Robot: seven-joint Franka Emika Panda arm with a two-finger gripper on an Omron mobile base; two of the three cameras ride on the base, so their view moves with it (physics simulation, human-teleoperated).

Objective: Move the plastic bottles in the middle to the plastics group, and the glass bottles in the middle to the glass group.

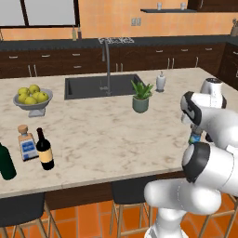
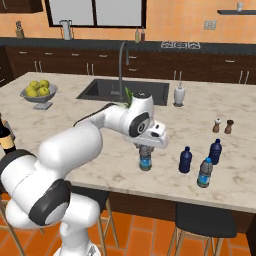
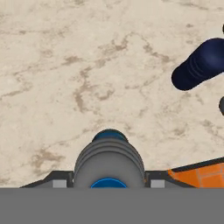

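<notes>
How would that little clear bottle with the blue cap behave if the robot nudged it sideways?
The clear bottle looks tall for its narrow base, so a high push would probably tip it. Its round ribbed body suggests it would roll once down. It stands upright on the smooth marble counter, so a low push might just slide it.

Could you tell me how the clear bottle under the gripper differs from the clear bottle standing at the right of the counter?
The bottle under the gripper stands apart near the counter's front edge, between the gripper's fingers; the right clear bottle stands free. That one stands close to two dark blue bottles; the first has none nearby. Both are upright, small, clear and blue-labelled.
</notes>
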